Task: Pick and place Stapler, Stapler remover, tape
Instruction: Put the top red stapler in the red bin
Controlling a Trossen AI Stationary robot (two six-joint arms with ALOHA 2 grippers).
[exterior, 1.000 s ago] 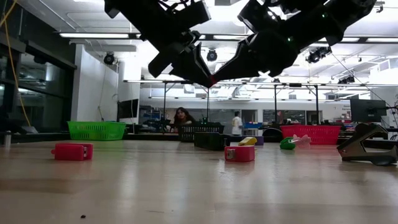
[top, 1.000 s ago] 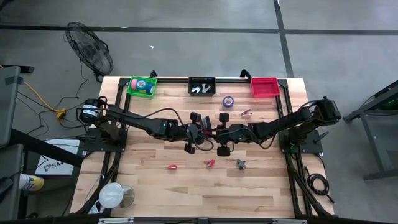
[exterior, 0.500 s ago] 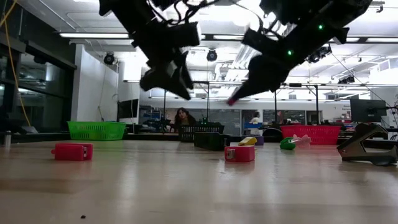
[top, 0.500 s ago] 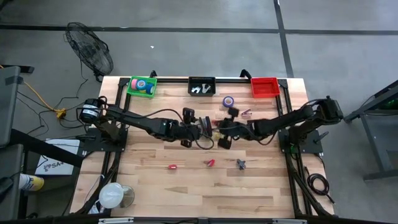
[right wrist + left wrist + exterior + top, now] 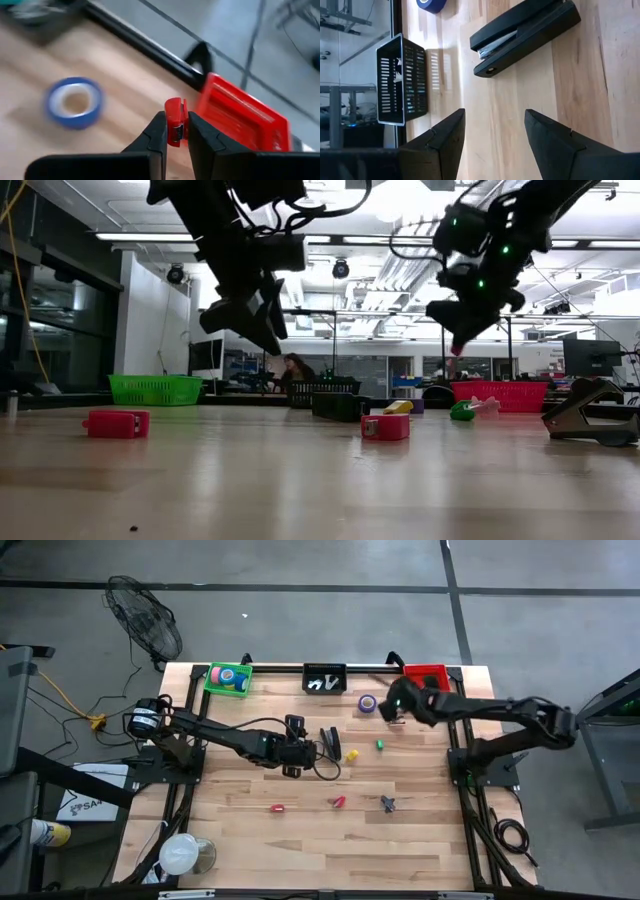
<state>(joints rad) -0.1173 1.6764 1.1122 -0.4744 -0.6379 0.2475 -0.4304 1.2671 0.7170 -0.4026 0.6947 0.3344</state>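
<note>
Stapler: black, lying flat near the table's middle, just ahead of the left gripper, whose fingers stand apart and hold nothing. 
Small red pencil sharpener: pinched between the closed fingers of the right gripper, held in the air near the far right corner, close to the red bin. 
Blue tape roll: flat on the wood by the far edge, between the black bin and the red bin. 
Further tape rolls: inside the green bin toward the far left corner. 
Stapler remover: dark, toward the near right part of the table.
</note>
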